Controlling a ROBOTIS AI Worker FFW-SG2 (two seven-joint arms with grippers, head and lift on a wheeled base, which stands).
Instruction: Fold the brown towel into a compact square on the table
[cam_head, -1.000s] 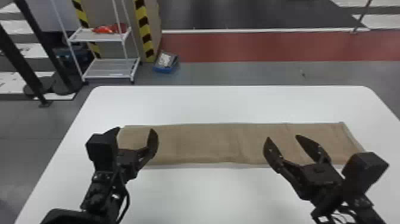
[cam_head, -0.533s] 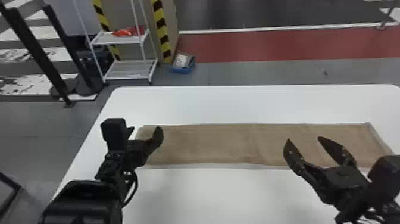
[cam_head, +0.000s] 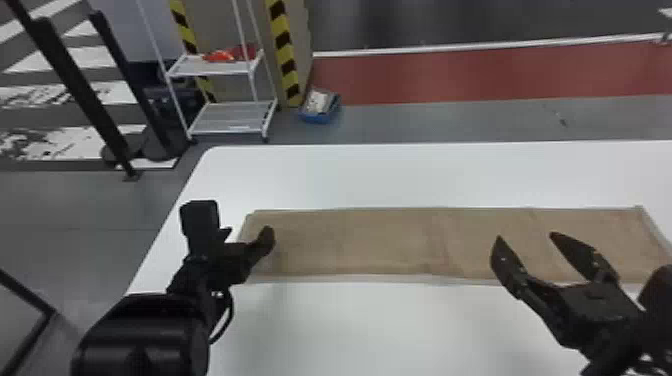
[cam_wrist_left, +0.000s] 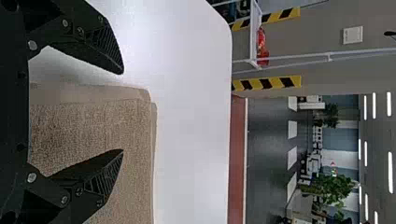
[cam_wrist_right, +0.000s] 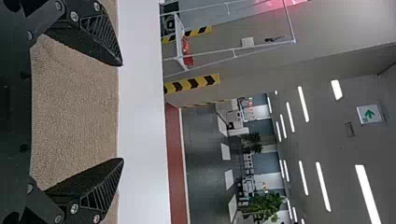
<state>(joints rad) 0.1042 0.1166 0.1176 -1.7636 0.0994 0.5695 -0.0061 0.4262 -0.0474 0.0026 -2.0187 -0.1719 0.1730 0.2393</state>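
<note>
The left gripper (cam_head: 248, 232), matte black, is at the towel's left end, its fingers apart; in the left wrist view their inner faces are ribbed, tapering to blunt tips. The right gripper (cam_head: 526, 237), nearer the other end, has its wedge-shaped fingers apart too. The brown towel (cam_head: 380, 240) lies across the tabletop (cam_head: 370, 170) as a long, flat strip, its pile short and nubbly, with layered edges at the left end. The tabletop is smooth, white and round-cornered. Beyond stand a white metal rack (cam_head: 227, 117) and a post (cam_head: 285, 50) banded yellow and black, a blue bin (cam_head: 320, 117) on grey floor beside it. Farther off, the right wrist view shows a leafy plant (cam_wrist_right: 264, 206) and a sign (cam_wrist_right: 369, 114) with a green arrow.
</note>
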